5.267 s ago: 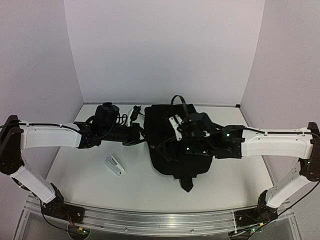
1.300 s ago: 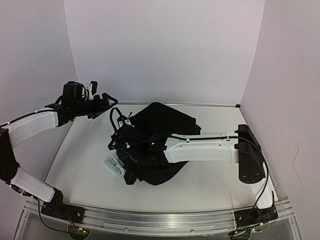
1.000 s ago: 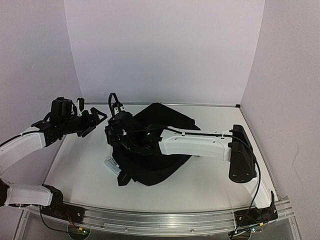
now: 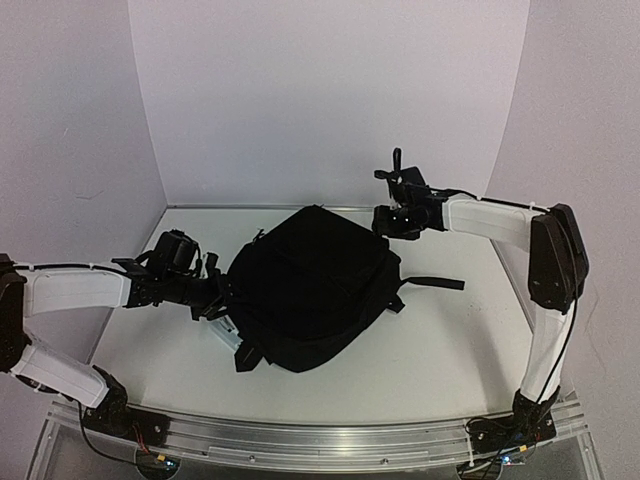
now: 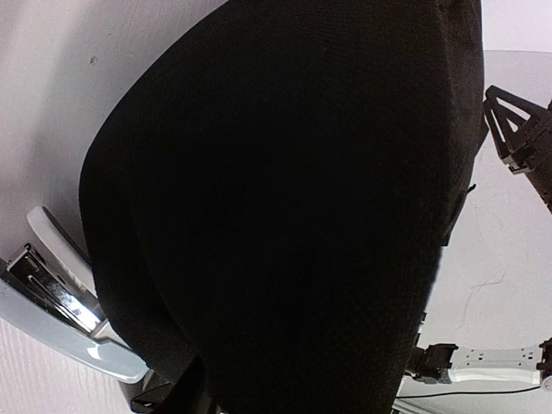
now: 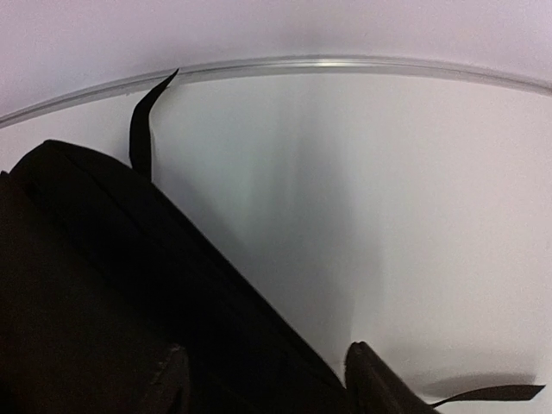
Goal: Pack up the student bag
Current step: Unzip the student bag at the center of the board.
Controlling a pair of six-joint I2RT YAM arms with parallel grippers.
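The student bag [image 4: 310, 285], a large black fabric backpack, lies on the white table with a strap [image 4: 432, 283] trailing to its right. My left gripper [image 4: 218, 292] is low against the bag's left side. In the left wrist view the bag's fabric [image 5: 285, 207] fills the frame and hides the fingers. My right gripper [image 4: 388, 220] hangs raised over the bag's far right corner. In the right wrist view the right gripper [image 6: 267, 366] shows its fingertips [image 6: 362, 366] standing apart, with the bag [image 6: 103, 293] below them.
A white and metal stapler [image 4: 228, 328] lies at the bag's near left edge, partly under it, and shows again as the stapler [image 5: 60, 297] in the left wrist view. The back wall rail [image 6: 345, 65] runs close behind the bag. A loose strap end [image 6: 142, 129] sticks up.
My right arm has swung from over the bag's left side to its far right corner and come down. My left arm has dropped from the raised left down to the bag's left edge. The bag lies much as it did.
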